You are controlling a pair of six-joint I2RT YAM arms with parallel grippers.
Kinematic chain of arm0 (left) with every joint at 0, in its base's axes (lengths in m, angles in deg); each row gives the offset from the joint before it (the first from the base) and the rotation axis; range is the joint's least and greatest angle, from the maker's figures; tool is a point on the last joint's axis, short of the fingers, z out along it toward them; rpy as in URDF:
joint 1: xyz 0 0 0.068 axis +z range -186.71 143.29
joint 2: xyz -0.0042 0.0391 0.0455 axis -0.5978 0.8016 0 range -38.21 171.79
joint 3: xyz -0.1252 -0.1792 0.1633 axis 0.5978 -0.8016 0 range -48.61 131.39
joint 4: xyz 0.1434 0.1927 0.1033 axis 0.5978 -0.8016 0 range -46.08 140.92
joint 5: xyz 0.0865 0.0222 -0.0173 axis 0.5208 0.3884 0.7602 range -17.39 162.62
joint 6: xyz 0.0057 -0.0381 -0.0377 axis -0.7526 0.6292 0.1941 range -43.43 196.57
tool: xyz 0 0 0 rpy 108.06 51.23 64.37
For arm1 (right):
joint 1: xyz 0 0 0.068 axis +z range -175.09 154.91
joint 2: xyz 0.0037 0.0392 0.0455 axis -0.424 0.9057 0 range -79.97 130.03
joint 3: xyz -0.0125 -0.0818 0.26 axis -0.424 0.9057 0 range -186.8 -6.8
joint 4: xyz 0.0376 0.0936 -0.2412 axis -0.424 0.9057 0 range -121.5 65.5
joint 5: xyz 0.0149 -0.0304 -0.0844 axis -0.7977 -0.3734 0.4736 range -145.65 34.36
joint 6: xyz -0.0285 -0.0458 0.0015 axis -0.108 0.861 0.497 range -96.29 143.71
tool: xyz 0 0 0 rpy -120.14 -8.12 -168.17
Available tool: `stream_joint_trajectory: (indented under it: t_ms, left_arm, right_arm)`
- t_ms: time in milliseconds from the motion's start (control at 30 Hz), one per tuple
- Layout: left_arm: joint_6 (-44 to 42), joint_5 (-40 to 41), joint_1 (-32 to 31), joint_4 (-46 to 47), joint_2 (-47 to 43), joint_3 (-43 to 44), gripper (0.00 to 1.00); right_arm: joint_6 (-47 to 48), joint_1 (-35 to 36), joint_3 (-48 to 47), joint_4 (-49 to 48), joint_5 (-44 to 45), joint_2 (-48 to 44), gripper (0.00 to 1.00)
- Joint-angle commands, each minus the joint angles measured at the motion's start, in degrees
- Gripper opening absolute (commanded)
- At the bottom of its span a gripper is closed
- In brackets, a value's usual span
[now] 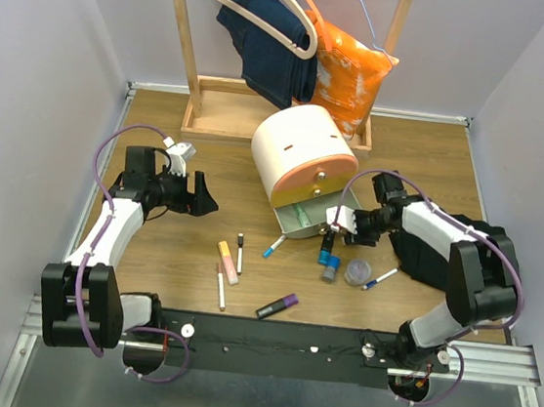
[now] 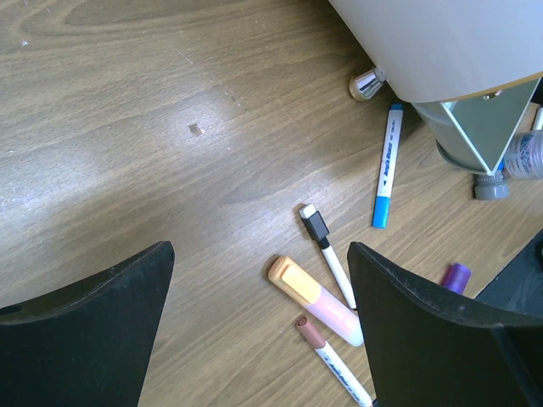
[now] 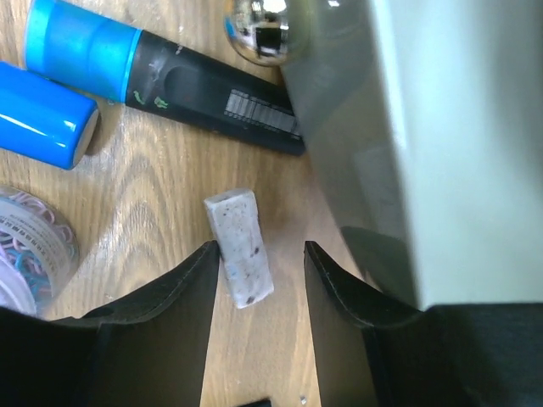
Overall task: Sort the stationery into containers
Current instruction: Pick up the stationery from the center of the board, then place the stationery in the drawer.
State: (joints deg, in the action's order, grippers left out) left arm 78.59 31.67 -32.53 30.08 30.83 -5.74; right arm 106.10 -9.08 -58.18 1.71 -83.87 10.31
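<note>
Fingers of the right gripper [image 3: 259,250] stood apart astride the grey speckled eraser [image 3: 240,248], beside the open drawer [image 1: 301,223]; the left gripper [image 2: 261,254] gaped empty above the wooden table [image 2: 127,127].

A wooden clothes rack [image 1: 186,46] stands at the back of the brown bench [image 1: 208,162]. A pale hanger [image 1: 274,12] on it holds a dark blue cloth [image 1: 264,55]. An orange bag [image 1: 350,75] hangs just beside the cloth. Another dark cloth [image 1: 420,265] lies on the bench's right side.
</note>
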Motion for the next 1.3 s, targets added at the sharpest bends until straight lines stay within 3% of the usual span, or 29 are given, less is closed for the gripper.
stream_joint_trajectory:
  t_ms: [0,200,333,433,667,833,1100,1267]
  left_arm:
    - [0.17,-0.89,0.39,0.54,0.14,0.90,0.92]
    - [0.35,-0.97,0.47,0.89,0.31,0.81,0.92]
    - [0.79,-1.15,0.47,1.50,0.31,0.37,0.92]
    - [1.49,-1.50,0.47,2.55,0.14,-0.07,0.92]
    - [4.39,-2.03,0.47,7.74,-0.30,-2.00,0.92]
    - [5.80,-2.47,0.39,9.85,-0.66,-3.14,0.92]
    - [6.77,-2.64,0.47,9.86,-1.88,-3.23,0.92]
    - [6.15,-2.21,0.47,8.71,-3.29,-3.67,0.92]
  right_arm:
    - [2.86,-0.45,-2.50,6.42,-0.42,2.97,0.52]
    - [2.95,-0.45,-2.15,8.97,0.89,4.55,0.46]
    - [3.48,-0.45,-2.50,12.04,0.72,4.03,0.27]
    - [2.52,-0.45,-2.33,13.54,0.28,0.17,0.21]
    - [-1.88,-0.37,-6.45,18.37,-3.67,-13.28,0.20]
    - [-6.26,0.07,-10.06,15.40,-5.34,-18.03,0.21]
    - [-7.95,4.55,-14.89,7.40,-2.62,-11.28,0.21]
    - [-4.18,5.78,-15.95,6.16,-1.57,-7.14,0.21]
